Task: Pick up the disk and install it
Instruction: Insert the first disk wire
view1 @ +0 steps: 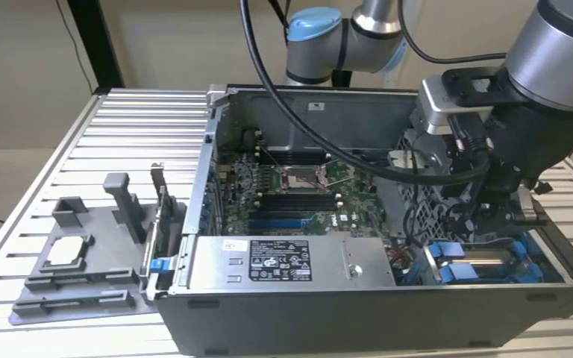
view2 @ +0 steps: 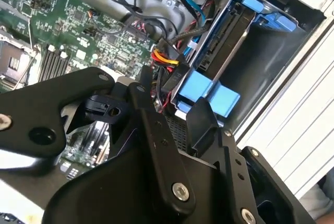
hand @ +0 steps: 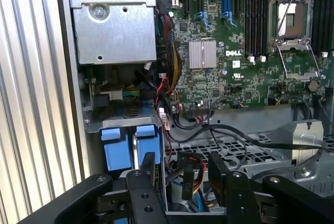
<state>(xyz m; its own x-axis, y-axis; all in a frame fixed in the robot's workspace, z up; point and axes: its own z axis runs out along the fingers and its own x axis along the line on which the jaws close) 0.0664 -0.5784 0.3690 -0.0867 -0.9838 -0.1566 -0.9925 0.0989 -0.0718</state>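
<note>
Jaws are hanging spread (holding nothing) just above the disk (view1: 492,264); nearby cables (view2: 166,58) are threatening to snag them.

Silver-grey cylindrical metal arm links (view1: 565,45) with a light-blue plastic joint cap (view1: 313,24); black looped cables (view1: 248,37); matte black angular gripper (view2: 172,104) with silver round-head screws (view2: 180,191); grey box-shaped wrist camera housing (view1: 444,104)
</note>
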